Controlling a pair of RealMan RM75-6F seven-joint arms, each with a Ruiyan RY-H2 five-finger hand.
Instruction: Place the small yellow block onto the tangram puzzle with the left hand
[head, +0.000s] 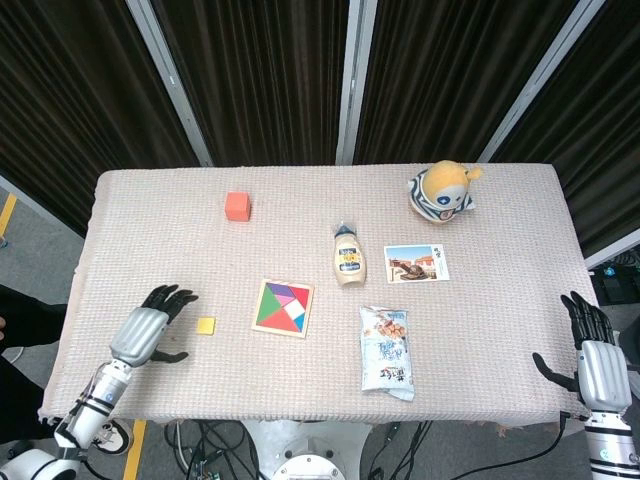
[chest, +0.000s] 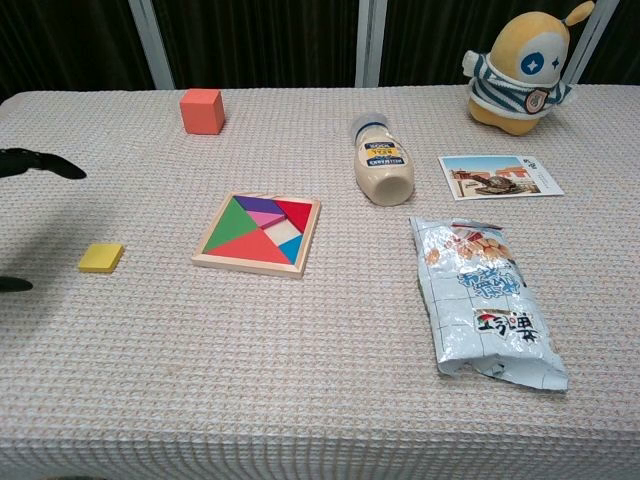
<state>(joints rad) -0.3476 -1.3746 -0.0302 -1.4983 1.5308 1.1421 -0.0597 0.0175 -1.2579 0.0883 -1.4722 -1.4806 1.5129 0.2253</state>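
Note:
The small yellow block (head: 206, 325) (chest: 101, 257) lies flat on the cloth, left of the tangram puzzle (head: 283, 308) (chest: 259, 233), a wooden square tray of coloured pieces. My left hand (head: 148, 328) hovers over the table's left part, just left of the block, fingers spread and holding nothing; in the chest view only its dark fingertips (chest: 40, 165) show at the left edge. My right hand (head: 594, 355) hangs open off the table's right front corner, away from everything.
An orange cube (head: 237, 206) sits at the back left. A mayonnaise bottle (head: 348, 257) lies behind the puzzle, a snack bag (head: 386, 352) right of it, a postcard (head: 416, 264) and a plush toy (head: 441, 190) further back right.

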